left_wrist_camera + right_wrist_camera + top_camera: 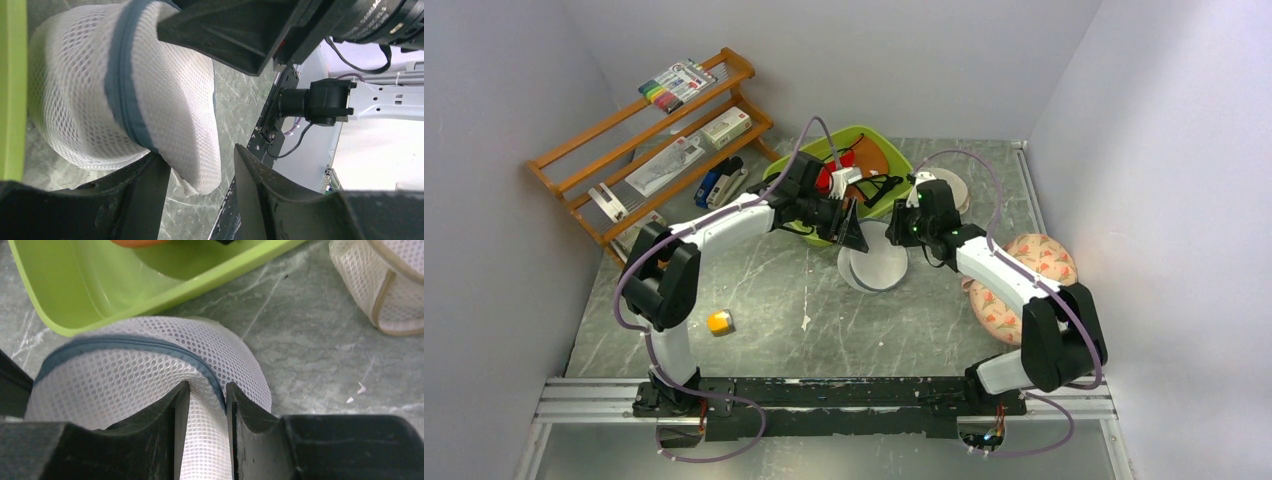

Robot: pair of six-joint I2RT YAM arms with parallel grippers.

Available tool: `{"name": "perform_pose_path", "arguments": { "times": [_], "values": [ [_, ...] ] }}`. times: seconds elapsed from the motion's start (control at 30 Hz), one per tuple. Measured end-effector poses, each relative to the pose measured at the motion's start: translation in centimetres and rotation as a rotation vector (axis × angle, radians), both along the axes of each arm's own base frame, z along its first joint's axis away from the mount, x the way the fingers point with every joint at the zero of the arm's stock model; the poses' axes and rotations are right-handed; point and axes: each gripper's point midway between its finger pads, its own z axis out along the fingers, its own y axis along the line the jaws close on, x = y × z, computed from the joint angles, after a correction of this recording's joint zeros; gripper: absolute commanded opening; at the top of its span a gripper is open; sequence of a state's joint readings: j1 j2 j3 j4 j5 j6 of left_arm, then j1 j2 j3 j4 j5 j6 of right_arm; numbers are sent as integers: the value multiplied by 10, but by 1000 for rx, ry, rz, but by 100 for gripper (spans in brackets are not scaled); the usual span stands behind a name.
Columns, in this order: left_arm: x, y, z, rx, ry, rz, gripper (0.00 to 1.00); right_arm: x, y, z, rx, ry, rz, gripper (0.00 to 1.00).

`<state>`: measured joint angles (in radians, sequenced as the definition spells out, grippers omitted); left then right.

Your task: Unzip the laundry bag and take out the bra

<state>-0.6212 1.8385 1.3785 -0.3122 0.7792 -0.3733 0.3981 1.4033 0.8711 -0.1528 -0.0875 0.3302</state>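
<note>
The laundry bag point(876, 268), a round white mesh case with a dark zipper rim, lies on the table just in front of the green basin. My right gripper point(902, 228) is shut on a fold of its mesh right beside the zipper point(125, 344); in the right wrist view the gripper point(207, 390) pinches the fold. My left gripper point(854, 235) is at the bag's left side. In the left wrist view it point(200, 160) is open, with a lobe of the bag point(165, 100) between its fingers and the left finger point(150, 185) touching near the zipper. The bra is not in view.
A green basin point(894, 160) behind the bag holds a bright red garment point(829, 180) with black straps. A cream round pouch point(954, 190) sits at its right, a peach floral pouch point(1024, 285) farther right. A wooden rack point(654, 140) stands back left. A small yellow object point(720, 322) lies front left.
</note>
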Motion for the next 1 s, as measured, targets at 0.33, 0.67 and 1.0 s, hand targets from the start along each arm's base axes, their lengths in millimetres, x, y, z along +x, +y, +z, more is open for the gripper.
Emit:
{"name": "perform_pose_path", "arguments": {
  "times": [0.33, 0.67, 1.0],
  "values": [
    [-14, -6, 0, 7, -2, -50, 34, 11, 7, 4, 15, -15, 20, 35],
    [-22, -8, 11, -18, -1, -71, 13, 9, 18, 11, 67, -28, 78, 53],
    [-28, -6, 29, -74, 7, -15, 7, -21, 1, 55, 70, -84, 59, 76]
  ]
}}
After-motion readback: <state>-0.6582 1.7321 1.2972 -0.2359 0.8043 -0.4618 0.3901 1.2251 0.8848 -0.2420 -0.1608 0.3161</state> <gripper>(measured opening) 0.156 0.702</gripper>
